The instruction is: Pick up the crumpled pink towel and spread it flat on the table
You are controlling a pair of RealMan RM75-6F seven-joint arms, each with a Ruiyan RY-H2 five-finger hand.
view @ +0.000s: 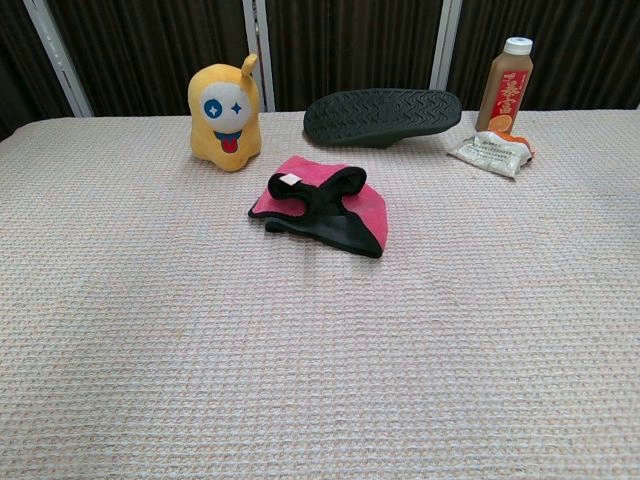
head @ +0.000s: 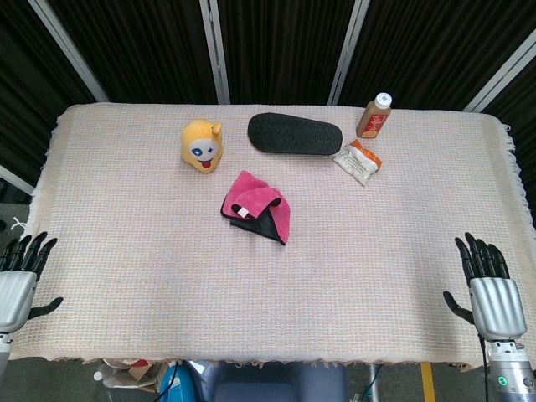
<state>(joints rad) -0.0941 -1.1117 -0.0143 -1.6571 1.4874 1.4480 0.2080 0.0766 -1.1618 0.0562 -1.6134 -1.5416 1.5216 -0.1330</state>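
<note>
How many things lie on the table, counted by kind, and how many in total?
Towel: 1, the pink towel, crumpled
Soft toy: 1, the yellow plush toy
Shoe sole: 1, the black sole
Bottle: 1, the brown bottle
Packet: 1, the white and orange packet
Total: 5

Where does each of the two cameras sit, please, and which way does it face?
Head view: high above the near edge, looking steeply down on the woven beige tablecloth; left hand and right hand show, open, at the near corners.
Chest view: lower, but well above the table, looking down at a slant across it; no robot part shows.
Shared: crumpled pink towel, yellow plush toy, black shoe sole.
</note>
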